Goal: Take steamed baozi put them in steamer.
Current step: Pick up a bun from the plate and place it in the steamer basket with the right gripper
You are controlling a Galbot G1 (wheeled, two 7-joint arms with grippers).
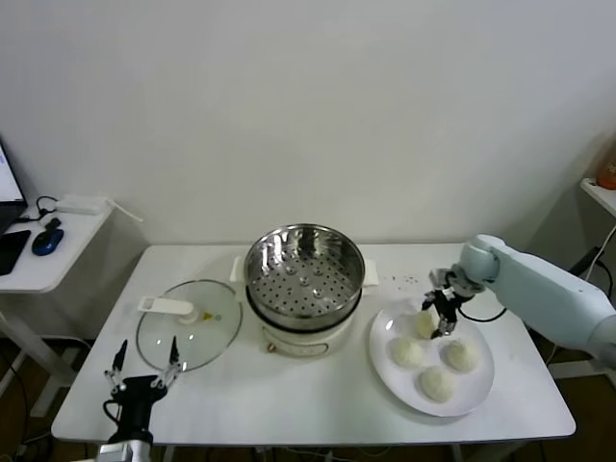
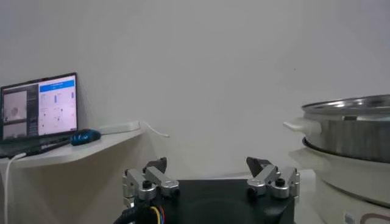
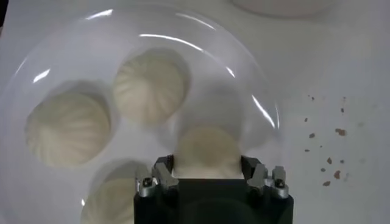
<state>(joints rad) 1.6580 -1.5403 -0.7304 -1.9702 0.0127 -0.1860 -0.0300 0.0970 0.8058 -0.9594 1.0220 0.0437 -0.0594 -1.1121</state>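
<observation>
Right hand [image 3: 206,176] around baozi [image 3: 207,151]

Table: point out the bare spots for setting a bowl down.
Bare table runs along the front edge, between the glass lid and the plate. The steamer fills the middle; the plate is crowded with buns.

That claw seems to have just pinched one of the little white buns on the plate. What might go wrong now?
1. The right gripper squeezes a soft round white dough bun from both sides; it may dent or slip out when lifted.
2. Three more buns lie close by on the large white plate; one could get nudged.
3. The shiny perforated steel steamer basket has a raised rim, so a low carry might clip it.

The left gripper waits at the table's near edge.
</observation>
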